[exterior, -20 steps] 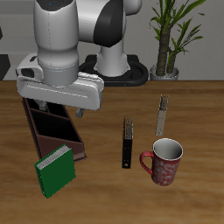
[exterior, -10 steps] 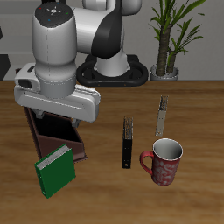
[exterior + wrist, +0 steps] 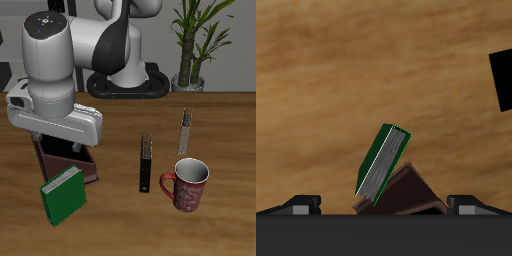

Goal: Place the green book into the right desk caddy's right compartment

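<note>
We see the green book [image 3: 64, 196] standing near the table's front edge, tilted, with its white page edges turned upward. It touches the near end of the right desk caddy [image 3: 88, 166], or is just beside it; we cannot tell which. In the wrist view the green book [image 3: 382, 162] overlaps the dark corner of the caddy [image 3: 406, 192]. Most of the caddy is hidden behind the robot's arm, so we cannot see its right compartment. The gripper [image 3: 62, 146] hangs above the caddy, apart from the book, and holds nothing that we can see; its fingers are spread. Farther along the table stand a thin black book [image 3: 146, 165], a slim beige book [image 3: 184, 132] and a red mug [image 3: 187, 184].
</note>
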{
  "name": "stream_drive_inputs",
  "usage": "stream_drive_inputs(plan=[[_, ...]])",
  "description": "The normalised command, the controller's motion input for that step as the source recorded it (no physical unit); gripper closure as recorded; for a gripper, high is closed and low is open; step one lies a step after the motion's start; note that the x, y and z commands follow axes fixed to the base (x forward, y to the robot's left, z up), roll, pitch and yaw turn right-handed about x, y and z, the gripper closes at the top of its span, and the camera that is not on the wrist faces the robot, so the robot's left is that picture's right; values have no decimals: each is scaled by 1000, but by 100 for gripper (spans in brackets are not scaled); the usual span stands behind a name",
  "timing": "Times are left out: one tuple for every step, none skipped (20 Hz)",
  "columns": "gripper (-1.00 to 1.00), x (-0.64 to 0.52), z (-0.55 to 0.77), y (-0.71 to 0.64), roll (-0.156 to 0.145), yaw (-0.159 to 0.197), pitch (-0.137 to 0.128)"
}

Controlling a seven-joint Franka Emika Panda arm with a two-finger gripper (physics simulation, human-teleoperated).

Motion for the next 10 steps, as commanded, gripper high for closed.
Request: stream_drive_inputs(plan=[[-100, 96, -520, -118, -18, -18, 61], [-100, 26, 12, 150, 0, 0, 0], [-100, 0, 0, 0, 0, 0, 0], [-100, 80, -819, -98, 127, -120, 18], [-100, 48, -380, 101, 76, 53, -32], [-100, 5, -406, -47, 66, -77, -23], [-100, 27, -400, -66, -12, -8, -24], [-100, 77, -458, -31, 59, -15, 12], [-100, 112, -511, -119, -18, -48, 47], [-100, 94, -539, -36, -31, -25, 37]])
